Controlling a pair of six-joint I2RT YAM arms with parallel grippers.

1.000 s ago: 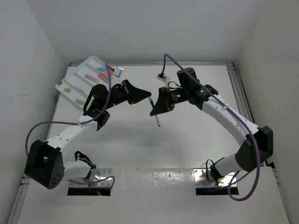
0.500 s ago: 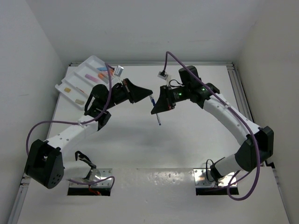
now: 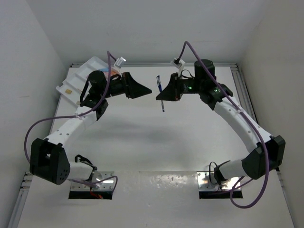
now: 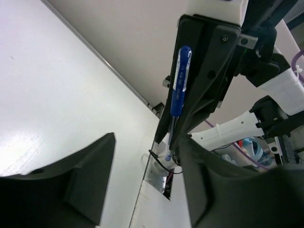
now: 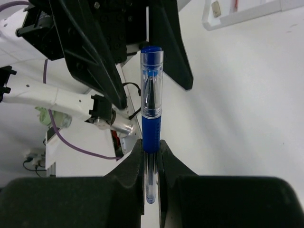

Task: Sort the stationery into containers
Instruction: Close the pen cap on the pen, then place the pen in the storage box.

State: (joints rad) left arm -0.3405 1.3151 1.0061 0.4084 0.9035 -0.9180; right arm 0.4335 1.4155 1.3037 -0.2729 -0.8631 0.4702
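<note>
At far left of the top view, the white tray point(image 3: 90, 61) lies tilted in the table's far-left corner. The left arm point(image 3: 71, 128) crosses in front of it and hides most of its compartments. One small beige eraser point(image 3: 68, 89) shows in a near compartment.

The left gripper point(image 3: 145, 89) is raised above the table and points right. Its jaws stand apart with nothing between them.

Just beside its tip, not touching, hangs the blue pen point(image 3: 160, 92), roughly upright in mid-air and well apart from the tray.

The right gripper point(image 3: 165, 94) faces left with its jaws clamped on the pen's lower barrel.

The left wrist view shows the left gripper point(image 4: 147, 142) standing open and empty. It also shows the pen point(image 4: 178, 80) lying against the dark fingers of the right gripper point(image 4: 209, 71).

The right wrist view shows the grip closely. The right gripper point(image 5: 151, 147) pinches the clear barrel of the pen point(image 5: 151, 109) below its blue sleeve. A corner of the tray point(image 5: 247, 16) shows beyond, holding an eraser and a thin red item.

The table point(image 3: 166, 142) is plain white, edged by a metal rail point(image 3: 239, 83) and enclosed by white walls point(image 3: 142, 28). A purple cable point(image 3: 186, 43) loops above the right arm.
</note>
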